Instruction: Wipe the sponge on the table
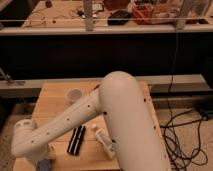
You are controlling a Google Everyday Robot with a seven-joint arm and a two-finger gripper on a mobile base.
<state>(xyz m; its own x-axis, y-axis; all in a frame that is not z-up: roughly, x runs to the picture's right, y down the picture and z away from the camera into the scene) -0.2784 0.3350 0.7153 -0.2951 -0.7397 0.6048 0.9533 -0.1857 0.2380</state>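
Single camera view, looking down over the table (pixel 55 97). Light-wood plank top, far edge taken as 12 o'clock.

Gripper (pixel 43 161): at the 7 o'clock corner of the table, low at the bottom edge of the view, mostly hidden under the white wrist (pixel 25 140). Grip state not discernible; cannot tell whether parted or closed.

Sponge (pixel 46 165): at the same 7 o'clock corner. Small blue-grey block, only partly visible, directly beneath the wrist end and at the gripper. Contact with the table surface not confirmable from this angle.

White arm (pixel 120 117): fills the centre of the view. Bulky elbow over the 3 o'clock half of the table, forearm running down toward 7 o'clock.

Also on the table:
- black ridged block (pixel 76 139) with pale stripes, lying flat at about 6 o'clock, long axis roughly along the 12–6 line, just beside the forearm's lower edge, apart from the sponge.
- white bottle (pixel 102 141), lying on its side at about 5 o'clock, on the 3 o'clock side of the black ridged block, partly covered by the arm.
- small round grey container (pixel 74 94) at 11 o'clock, well apart from the sponge.

Beyond the table at 12 o'clock: long cluttered wooden workbench (pixel 60 17) with white posts (pixel 88 12). Black cables (pixel 182 135) on the floor at 3 to 4 o'clock of the table.
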